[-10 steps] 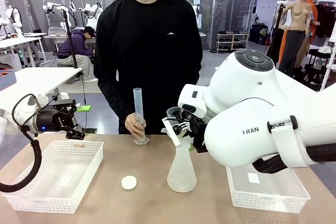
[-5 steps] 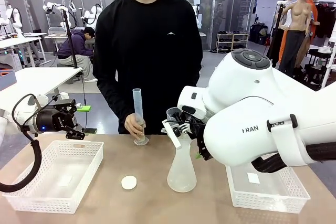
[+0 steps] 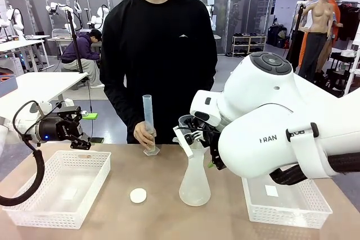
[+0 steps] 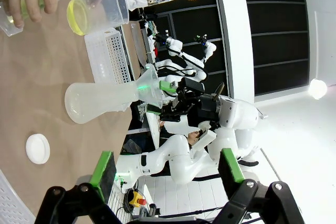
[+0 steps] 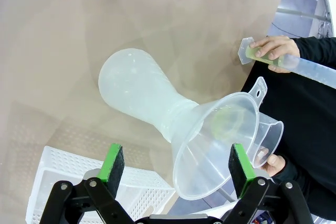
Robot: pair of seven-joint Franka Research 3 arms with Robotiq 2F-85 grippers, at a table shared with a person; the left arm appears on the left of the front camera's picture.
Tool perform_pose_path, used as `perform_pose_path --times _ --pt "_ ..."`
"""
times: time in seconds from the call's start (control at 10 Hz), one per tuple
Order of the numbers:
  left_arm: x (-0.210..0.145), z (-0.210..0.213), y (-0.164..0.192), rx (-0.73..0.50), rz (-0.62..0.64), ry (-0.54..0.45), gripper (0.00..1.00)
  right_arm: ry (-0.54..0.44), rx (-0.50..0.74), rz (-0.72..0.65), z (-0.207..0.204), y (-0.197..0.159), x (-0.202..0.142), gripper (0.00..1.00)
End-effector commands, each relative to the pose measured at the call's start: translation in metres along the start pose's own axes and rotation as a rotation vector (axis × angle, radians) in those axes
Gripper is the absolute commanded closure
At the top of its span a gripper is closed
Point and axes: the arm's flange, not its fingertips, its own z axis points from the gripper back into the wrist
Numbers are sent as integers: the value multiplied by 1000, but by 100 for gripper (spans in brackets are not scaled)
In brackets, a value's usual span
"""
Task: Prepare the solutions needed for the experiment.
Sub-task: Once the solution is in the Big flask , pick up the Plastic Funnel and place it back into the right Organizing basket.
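My right gripper spread wide at clear plastic funnel atop translucent conical flask, my left gripper released, person's hand gripping tall clear cylinder of pale yellow-green solutions

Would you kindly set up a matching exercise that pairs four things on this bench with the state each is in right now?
Things:
1. funnel
2. white disc
3. graduated cylinder
4. left gripper

States:
A. held upright by the person's hand
B. open, holding nothing
C. seated in the flask neck
D. lying flat on the table

Pairs: 1-C, 2-D, 3-A, 4-B.
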Motion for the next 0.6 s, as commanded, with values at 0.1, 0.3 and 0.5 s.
perform_pose_path --times 0.1,0.3,0.5 --pt "1 -1 -2 3 2 -1 0 -2 -10 -1 0 1 0 0" --pt "1 -1 -2 3 2 -1 0 31 -73 -48 30 -5 -5 0" --pt "1 -1 -2 3 2 -1 0 -3 -92 -104 59 -14 -24 0"
